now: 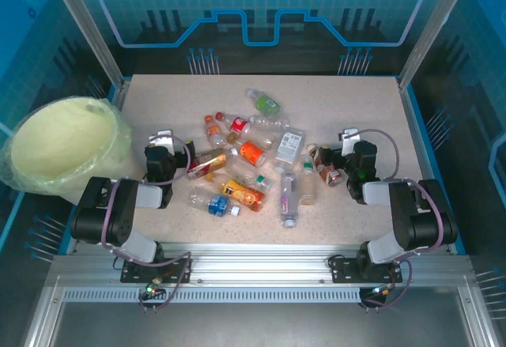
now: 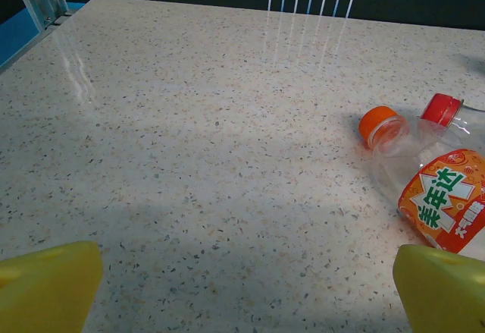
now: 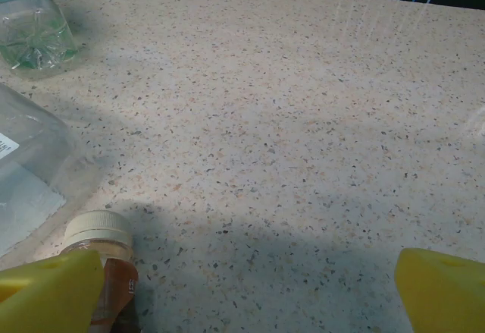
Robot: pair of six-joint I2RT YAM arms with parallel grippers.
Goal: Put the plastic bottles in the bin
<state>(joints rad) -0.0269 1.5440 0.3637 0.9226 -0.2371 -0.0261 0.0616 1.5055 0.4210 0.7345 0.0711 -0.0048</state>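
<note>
Fingers (image 2: 47, 286) spread, bottles (image 1: 251, 153) outside bin (image 1: 67, 137)

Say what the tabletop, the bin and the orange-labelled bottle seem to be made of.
Tabletop: speckled beige stone or stone-look laminate, semi-gloss; it shows streaky reflections. Bin: probably matte pale yellow plastic, under a crinkled clear film liner. Orange-labelled bottle: thin clear plastic, see-through, with glossy printed label.

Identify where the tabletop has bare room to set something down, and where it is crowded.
Bare: the far-left corner of the table, between the bin and the plastic bottles, and the far-right corner. Crowded: the middle, where bottles lie packed.
</note>
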